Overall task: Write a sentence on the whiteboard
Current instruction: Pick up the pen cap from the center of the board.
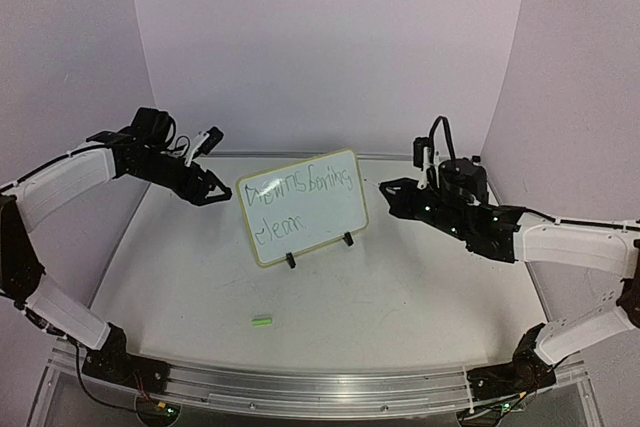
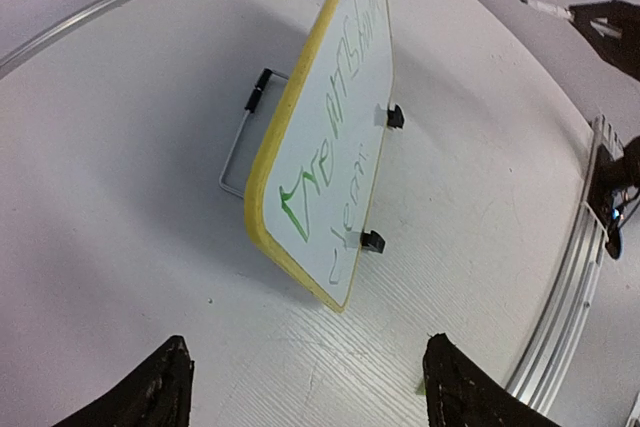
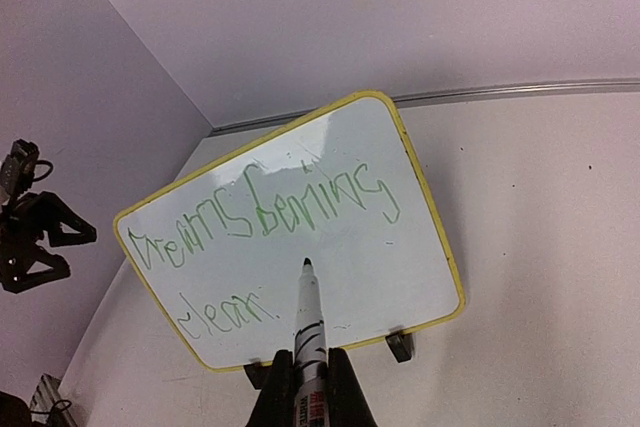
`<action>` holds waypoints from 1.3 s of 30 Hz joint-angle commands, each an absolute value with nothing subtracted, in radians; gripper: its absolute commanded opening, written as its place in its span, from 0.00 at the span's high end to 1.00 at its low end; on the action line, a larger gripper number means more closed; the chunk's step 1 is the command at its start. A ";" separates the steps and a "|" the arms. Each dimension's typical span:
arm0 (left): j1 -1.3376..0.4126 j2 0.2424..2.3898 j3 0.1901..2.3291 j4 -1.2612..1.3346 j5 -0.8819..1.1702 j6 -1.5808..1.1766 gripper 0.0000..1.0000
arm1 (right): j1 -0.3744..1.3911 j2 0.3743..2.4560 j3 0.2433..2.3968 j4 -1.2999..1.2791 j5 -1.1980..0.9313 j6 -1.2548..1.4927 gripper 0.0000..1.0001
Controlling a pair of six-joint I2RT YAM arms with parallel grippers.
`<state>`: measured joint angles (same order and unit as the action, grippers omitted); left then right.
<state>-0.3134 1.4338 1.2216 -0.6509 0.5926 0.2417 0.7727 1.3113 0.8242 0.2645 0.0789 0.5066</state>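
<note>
The whiteboard stands tilted on two small black feet at the table's middle, yellow-framed. The sentence is in green on two lines, also in the right wrist view. My right gripper is shut on a white marker with its dark tip bare; the tip points at the board's lower middle and is held off it. In the top view the right gripper is just right of the board. My left gripper is open and empty just left of the board, its jaws wide in the left wrist view.
A small green marker cap lies on the table in front of the board. A wire stand props the board's back. A metal rail runs along the near edge. Flat purple walls close the back and sides.
</note>
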 commanded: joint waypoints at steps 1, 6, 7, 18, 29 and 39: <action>-0.315 1.286 1.111 -0.500 0.453 0.102 0.19 | 0.767 1.260 0.817 0.195 0.094 0.504 1.00; -0.323 1.110 0.898 -0.323 0.372 -0.178 0.18 | 0.767 1.226 0.831 0.077 0.124 0.613 1.00; -0.328 1.080 0.854 -0.271 0.370 -0.249 0.18 | 0.767 1.216 0.828 0.051 0.132 0.640 1.00; -0.587 0.970 0.511 -0.138 0.342 -0.471 0.27 | 0.794 1.155 0.748 0.031 0.005 0.717 1.00; -0.825 1.101 0.527 -0.221 0.268 -0.379 0.31 | 0.842 1.176 0.732 0.035 -0.042 0.749 1.00; -0.933 1.283 0.558 -0.158 0.204 -0.313 0.35 | 0.843 1.176 0.720 0.036 -0.031 0.757 1.00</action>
<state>-0.9248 1.2392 0.5194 -0.2119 0.2414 -0.3560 0.8387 1.1710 0.7337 0.0280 -0.0394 0.7409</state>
